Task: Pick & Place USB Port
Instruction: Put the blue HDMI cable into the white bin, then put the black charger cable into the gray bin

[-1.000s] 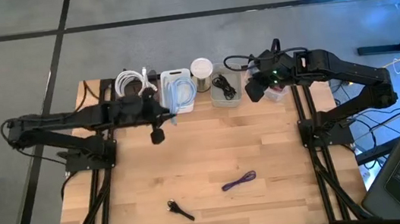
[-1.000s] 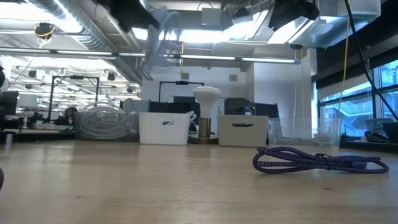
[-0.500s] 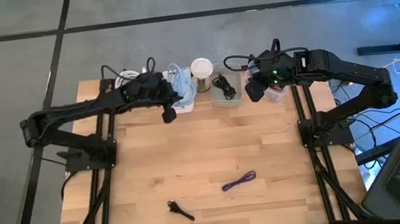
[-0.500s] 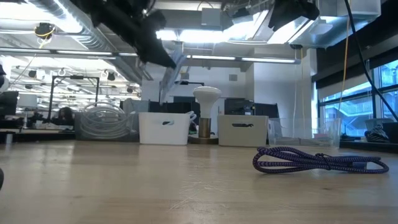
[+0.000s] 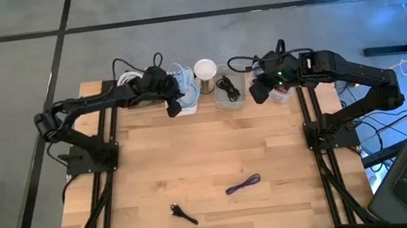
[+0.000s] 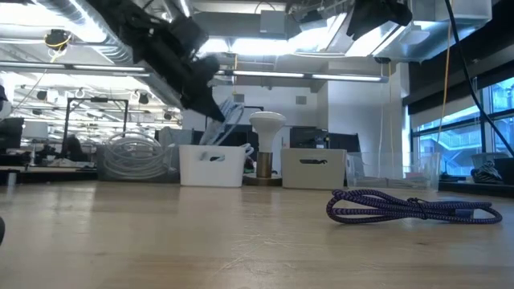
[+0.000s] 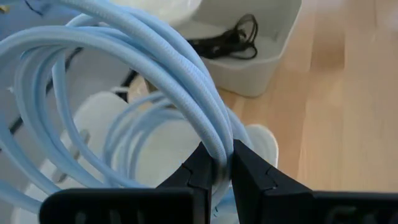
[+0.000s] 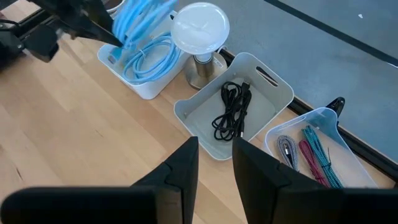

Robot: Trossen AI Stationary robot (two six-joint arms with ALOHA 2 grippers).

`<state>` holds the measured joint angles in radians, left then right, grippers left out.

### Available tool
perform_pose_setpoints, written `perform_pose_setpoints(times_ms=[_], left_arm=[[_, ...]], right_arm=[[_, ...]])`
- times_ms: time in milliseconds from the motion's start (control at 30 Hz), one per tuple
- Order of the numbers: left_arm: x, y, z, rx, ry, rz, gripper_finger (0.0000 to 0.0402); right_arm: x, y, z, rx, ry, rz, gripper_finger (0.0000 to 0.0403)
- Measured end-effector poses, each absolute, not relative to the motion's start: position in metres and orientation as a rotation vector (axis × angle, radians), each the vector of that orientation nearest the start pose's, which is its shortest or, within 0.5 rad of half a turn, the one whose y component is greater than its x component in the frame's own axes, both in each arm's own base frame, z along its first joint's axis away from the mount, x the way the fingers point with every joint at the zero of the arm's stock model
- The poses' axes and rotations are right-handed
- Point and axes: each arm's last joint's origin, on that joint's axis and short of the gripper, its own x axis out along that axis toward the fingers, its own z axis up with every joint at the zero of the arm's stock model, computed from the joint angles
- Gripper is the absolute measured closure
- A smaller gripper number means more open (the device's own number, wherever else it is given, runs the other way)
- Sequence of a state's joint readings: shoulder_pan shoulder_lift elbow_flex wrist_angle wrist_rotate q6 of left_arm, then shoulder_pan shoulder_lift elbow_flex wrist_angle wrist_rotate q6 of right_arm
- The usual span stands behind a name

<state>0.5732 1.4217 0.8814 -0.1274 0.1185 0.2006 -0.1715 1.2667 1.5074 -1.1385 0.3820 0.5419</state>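
My left gripper (image 5: 175,106) is shut on a coiled light-blue USB cable (image 7: 155,59) at the table's far edge, over a white bin (image 5: 183,95) where another light-blue coil (image 8: 148,59) lies. In the low view the held cable (image 6: 227,120) hangs from the gripper (image 6: 210,108) down to the bin's rim. My right gripper (image 8: 215,162) hovers high over the far right corner, open, with nothing between its fingers. A purple cable (image 5: 243,184) and a black cable (image 5: 183,214) lie on the near part of the table. My left gripper pinches several strands of the coil's loop (image 7: 219,146) together between its two fingers, which slant down toward the right and lie across the strands. The coil hangs slack below and in front of the fingers, its lower loops down at the white bin.
Along the far edge stand a white coil of cable (image 5: 131,80), a white lamp (image 5: 205,69), a white bin with a black cable (image 8: 233,109) and a clear bin with coloured cables (image 8: 311,152). The table's middle is bare wood.
My left gripper has swung from the table's middle left toward the far edge and somewhat right, sinking as it went, and has kept hold of the light-blue cable. The coil now hangs over the white bin.
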Motion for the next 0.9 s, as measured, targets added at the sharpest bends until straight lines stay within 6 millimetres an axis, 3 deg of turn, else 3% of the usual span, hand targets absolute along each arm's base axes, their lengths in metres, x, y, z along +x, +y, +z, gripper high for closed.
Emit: perform_pose_setpoints(times_ms=[467, 600, 733, 900], left_arm=[[0.258, 0.19, 0.185, -0.251, 0.715, 0.339, 0.0373], [0.256, 0.194, 0.176, -0.299, 0.743, 0.359, 0.0335], [0.254, 0.195, 0.177, -0.296, 0.748, 0.364, 0.0292], [0.25, 0.192, 0.198, -0.247, 0.674, 0.366, 0.0255]], right_arm=[[0.218, -0.049, 0.398, 0.394, 0.747, -0.745, 0.0302], [0.218, -0.049, 0.398, 0.394, 0.747, -0.745, 0.0301], [0.218, -0.049, 0.397, 0.394, 0.749, -0.745, 0.0301], [0.218, -0.049, 0.397, 0.393, 0.75, -0.745, 0.0301]])
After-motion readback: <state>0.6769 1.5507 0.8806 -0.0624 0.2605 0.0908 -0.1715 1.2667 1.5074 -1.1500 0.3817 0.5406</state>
